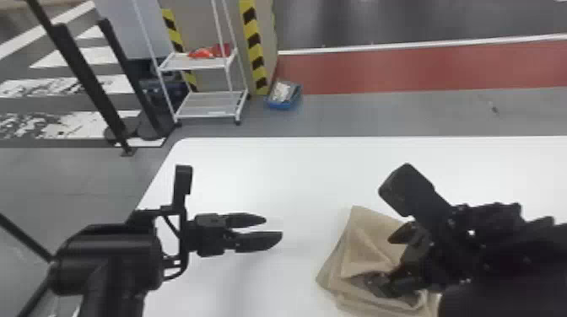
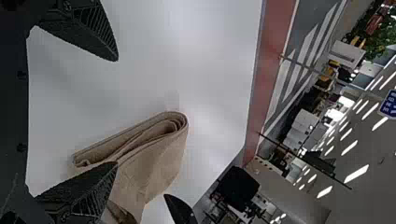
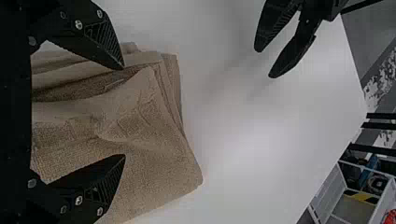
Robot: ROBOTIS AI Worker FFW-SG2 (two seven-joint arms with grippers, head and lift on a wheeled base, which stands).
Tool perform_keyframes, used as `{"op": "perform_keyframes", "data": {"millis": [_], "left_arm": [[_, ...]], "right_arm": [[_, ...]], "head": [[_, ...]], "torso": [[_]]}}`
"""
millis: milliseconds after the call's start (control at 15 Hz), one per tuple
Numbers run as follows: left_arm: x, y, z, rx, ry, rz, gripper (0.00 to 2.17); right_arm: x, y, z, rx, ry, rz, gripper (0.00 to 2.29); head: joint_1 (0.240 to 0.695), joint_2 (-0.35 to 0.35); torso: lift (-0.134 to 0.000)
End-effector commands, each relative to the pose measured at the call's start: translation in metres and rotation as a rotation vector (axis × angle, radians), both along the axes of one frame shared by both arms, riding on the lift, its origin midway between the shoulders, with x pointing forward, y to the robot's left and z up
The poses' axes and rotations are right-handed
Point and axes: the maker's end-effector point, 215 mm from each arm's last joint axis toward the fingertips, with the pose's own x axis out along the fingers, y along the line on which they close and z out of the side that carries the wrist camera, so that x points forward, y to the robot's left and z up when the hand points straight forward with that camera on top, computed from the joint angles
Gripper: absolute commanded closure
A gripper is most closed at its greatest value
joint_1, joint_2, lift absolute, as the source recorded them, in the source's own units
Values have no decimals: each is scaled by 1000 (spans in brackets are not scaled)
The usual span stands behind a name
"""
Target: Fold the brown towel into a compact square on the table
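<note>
The lumpy towel (image 1: 358, 221) should be smoothed softly, its edges lined up, while the right gripper (image 1: 378, 260) is spread wide over it.

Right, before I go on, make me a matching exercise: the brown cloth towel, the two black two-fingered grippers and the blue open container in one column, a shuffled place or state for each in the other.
Things
1. Brown cloth towel
2. Black left gripper
3. Black right gripper
4. Blue open container

Places and states
A. On the floor beyond the table
B. Fingers apart, at the towel
C. Folded in layers on the white table
D. Fingers apart, over the table to the towel's left

Pairs: 1-C, 2-D, 3-B, 4-A
</note>
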Motion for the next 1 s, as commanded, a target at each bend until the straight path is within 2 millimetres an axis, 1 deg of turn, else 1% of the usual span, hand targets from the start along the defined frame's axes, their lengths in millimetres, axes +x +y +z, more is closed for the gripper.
{"op": "perform_keyframes", "data": {"millis": [0,200,400,600,800,933], "left_arm": [[0,-1,-1,0,0,-2,100],[-2,1,-2,0,3,1,113],[-2,5,-2,2,3,6,130],[-2,6,-3,2,5,8,134],[-2,6,-4,7,6,9,134],[-3,5,-4,9,5,6,134]], "right_arm": [[9,6,-2,-71,-37,50,282],[16,16,-1,-135,-70,87,289],[18,18,5,-152,-94,98,289],[12,21,4,-179,-107,129,289],[5,26,14,-166,-129,151,289],[0,27,11,-185,-134,170,289]], "head": [[695,181],[695,184],[695,195],[695,204],[695,210],[695,214]], "torso": [[-124],[-124],[-124],[-124],[-124],[-124]]}}
